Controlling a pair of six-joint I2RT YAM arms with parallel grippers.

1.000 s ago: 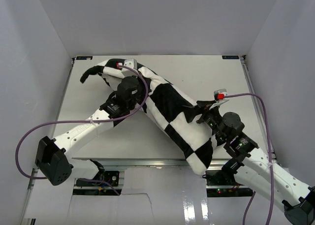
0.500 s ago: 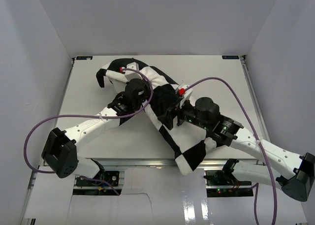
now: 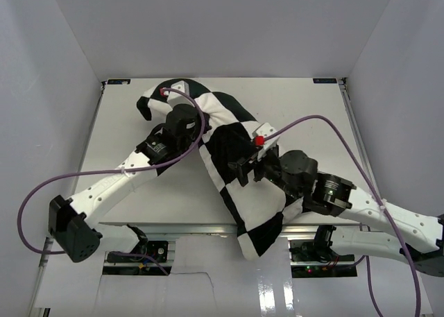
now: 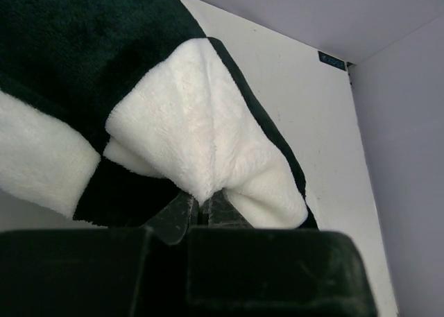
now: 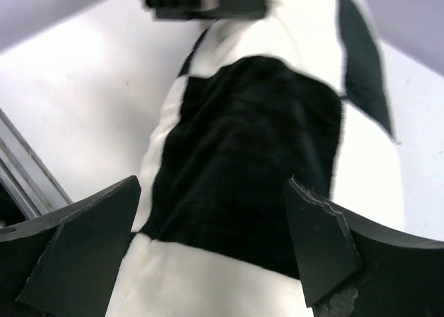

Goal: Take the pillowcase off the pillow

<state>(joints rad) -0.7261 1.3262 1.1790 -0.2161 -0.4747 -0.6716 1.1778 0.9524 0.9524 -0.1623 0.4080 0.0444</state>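
The black and white checkered pillowcase [image 3: 232,140] lies diagonally across the white table [image 3: 312,116], from the far left to over the front edge. The plain white pillow is hidden inside it. My left gripper [image 3: 189,121] is at the pillowcase's far end. In the left wrist view the gripper [image 4: 200,204] is shut on a fold of white plush of the pillowcase [image 4: 194,130]. My right gripper [image 3: 241,170] is open over the middle of the cover. In the right wrist view the gripper [image 5: 214,184] has its jaws wide apart above a black square of the pillowcase [image 5: 257,136].
White walls enclose the table on the left, back and right. A metal rail [image 3: 173,227] runs along the front edge, and the cover's near end [image 3: 257,241] hangs over it. Purple cables [image 3: 312,121] loop above both arms.
My right arm shifted a little left above the middle of the pillowcase. The cover's near end shifted left and further over the front edge. My left gripper kept its hold.
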